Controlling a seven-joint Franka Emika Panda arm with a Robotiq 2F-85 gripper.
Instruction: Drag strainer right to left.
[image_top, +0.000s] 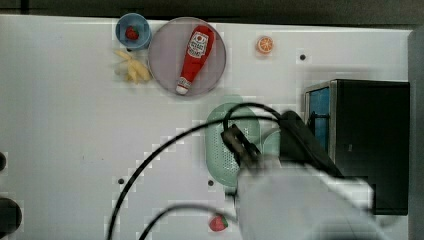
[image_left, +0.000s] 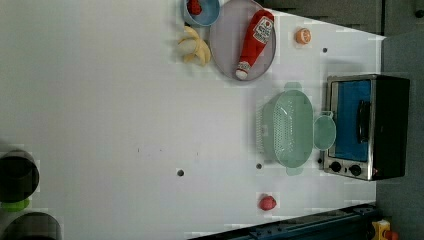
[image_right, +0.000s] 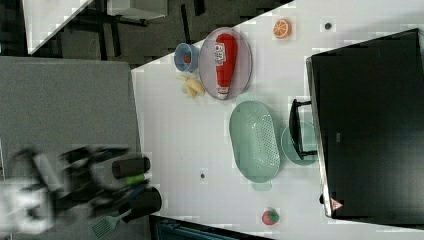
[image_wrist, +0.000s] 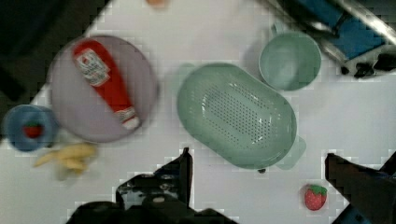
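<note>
The strainer is a pale mint-green oval colander with many small holes, resting upright on the white table. It also appears in the left view and the right view. In the top view my arm hangs over the strainer and hides its right part. My gripper stands open above the strainer, with nothing between its fingers. In the top view the gripper sits over the strainer.
A round mint cup sits between the strainer and a toaster oven. A purple plate carries a ketchup bottle. Nearby are a blue bowl, bananas, an orange slice and a strawberry.
</note>
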